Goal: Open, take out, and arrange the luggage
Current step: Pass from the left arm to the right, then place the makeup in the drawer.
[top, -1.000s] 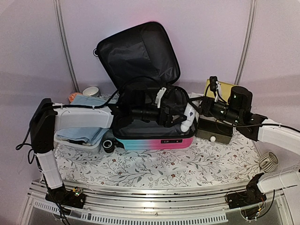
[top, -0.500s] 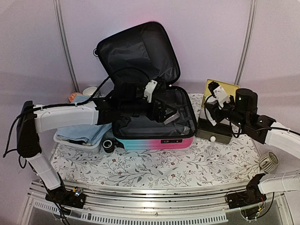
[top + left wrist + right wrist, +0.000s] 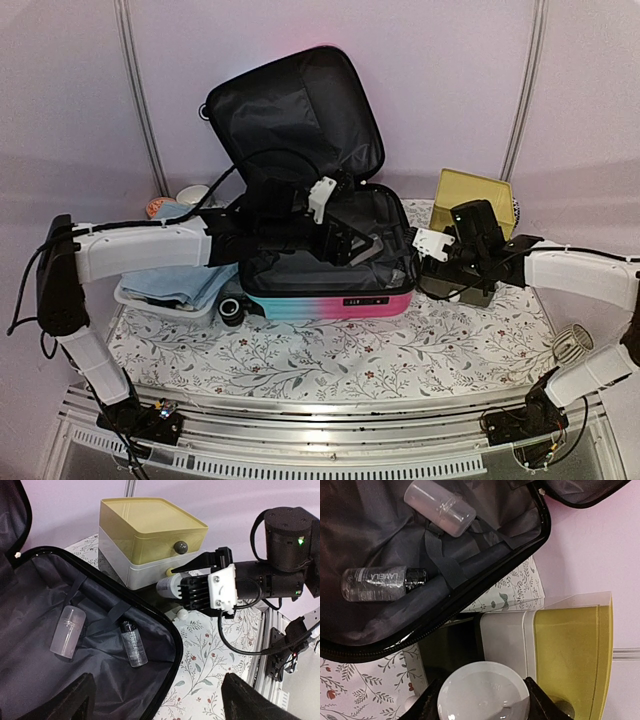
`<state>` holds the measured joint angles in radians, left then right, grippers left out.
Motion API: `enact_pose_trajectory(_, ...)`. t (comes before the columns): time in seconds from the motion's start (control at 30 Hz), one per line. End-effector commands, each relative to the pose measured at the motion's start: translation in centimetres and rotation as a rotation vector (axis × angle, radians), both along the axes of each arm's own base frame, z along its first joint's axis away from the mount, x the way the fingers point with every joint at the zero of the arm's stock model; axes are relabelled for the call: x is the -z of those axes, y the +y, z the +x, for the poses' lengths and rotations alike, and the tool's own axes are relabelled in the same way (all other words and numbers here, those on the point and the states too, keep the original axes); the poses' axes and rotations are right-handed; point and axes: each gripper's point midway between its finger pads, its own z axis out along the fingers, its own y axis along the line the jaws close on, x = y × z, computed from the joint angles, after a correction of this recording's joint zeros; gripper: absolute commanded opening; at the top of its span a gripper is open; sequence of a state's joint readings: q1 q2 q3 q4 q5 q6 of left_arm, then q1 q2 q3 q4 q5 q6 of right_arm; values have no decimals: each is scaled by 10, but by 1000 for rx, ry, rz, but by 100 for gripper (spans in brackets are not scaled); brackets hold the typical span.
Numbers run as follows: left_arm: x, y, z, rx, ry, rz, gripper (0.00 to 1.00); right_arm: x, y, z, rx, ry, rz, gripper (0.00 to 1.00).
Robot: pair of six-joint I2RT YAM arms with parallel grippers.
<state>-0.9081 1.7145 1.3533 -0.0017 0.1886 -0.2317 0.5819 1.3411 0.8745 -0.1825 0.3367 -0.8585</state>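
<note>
Left wrist view: right gripper (image 3: 192,582) clamps pale translucent cylindrical bottle (image 3: 167,586) over yellow-topped grey drawer box (image 3: 145,545); grip near one end may slip, dropping it; left gripper (image 3: 160,702) gapes empty.

The top view looks down from high behind; both close wrist views share the luggage (image 3: 40,610) and drawer box (image 3: 150,540).

**Open luggage mid-surface, box to the right, basket to the left**

The luggage (image 3: 330,300) lies at the middle of the surface (image 3: 330,355), its lid raised behind the lower shell. A wide bottle (image 3: 67,631) and a slim bottle (image 3: 132,642) lie side by side inside that shell, near its right wall. The drawer box (image 3: 470,190) stands just right of the luggage. The basket (image 3: 150,298) sits just left, with a folded cloth (image 3: 185,280) in it and a bowl (image 3: 194,194) behind. The left claw (image 3: 355,245) hangs over the shell. The right claw (image 3: 192,582), gripping a third bottle (image 3: 167,586), is over the drawer box.
</note>
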Motion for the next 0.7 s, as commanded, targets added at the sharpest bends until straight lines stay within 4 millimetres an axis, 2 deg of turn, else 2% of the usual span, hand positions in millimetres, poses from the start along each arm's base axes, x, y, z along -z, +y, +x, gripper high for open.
enact_pose_trajectory(0.0, 5, -2, 1, -4, -5, 25, 89, -4, -20, 23, 67, -28, -137, 48)
enact_pose_trajectory(0.13, 6, 0, 1, -13, -8, 36, 89, -4, -20, 19, 75, 17, -117, 48)
enact_pose_trajectory(0.23, 7, -1, 2, -10, -7, 35, 89, -5, -23, 17, 83, 24, -94, 54)
enact_pose_trajectory(0.3, 8, -3, 2, -4, -4, 30, 89, 1, -24, 18, 95, 46, -96, 53)
enact_pose_trajectory(0.47, 9, -7, 1, 7, 5, 25, 89, 18, -26, 30, 166, 115, -120, 50)
enact_pose_trajectory(0.53, 10, -6, 2, 4, 3, 28, 89, 21, -22, 37, 183, 126, -112, 53)
enact_pose_trajectory(0.6, 11, -4, 2, -5, 1, 37, 89, 24, -17, 42, 182, 135, -97, 60)
enact_pose_trajectory(0.67, 13, -3, 3, -10, 2, 46, 88, 26, -18, 44, 199, 141, -91, 61)
